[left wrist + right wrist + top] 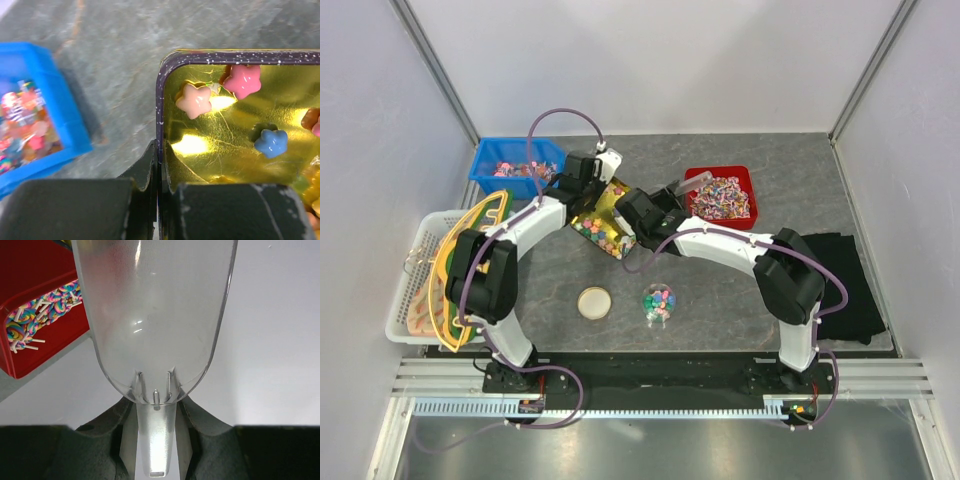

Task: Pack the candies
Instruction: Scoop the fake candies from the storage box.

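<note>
Mid-worktop, top view: a gold-lined tin [603, 205] lies on a diagonal, with candies [607, 238] heaped toward its 5 o'clock end.

Left wrist view: the left gripper [159, 150] is pinched tight on the tin's dark speckled rim, one finger inside the wall and one outside. Loose star-shaped candies sit on the gold floor: pink [242, 80] at 12 o'clock, peach [194, 100] beside it, blue [271, 141] toward 3 o'clock.

Right wrist view: the right gripper [156, 410] is clamped on the handle of a clear plastic scoop [155, 315], bowl pointing away from the camera. From above, the scoop sits between the tin and the red bin [720, 172].

- Red bin at 1 o'clock, holding rainbow swirl lollipops [30, 325].
- Blue bin [485, 160] at 11 o'clock, just beside the tin's corner, not touching.
- Small clear jar [658, 300] at 6 o'clock, more candies inside.
- Round lid [594, 302] beside the jar, apart from it.
</note>
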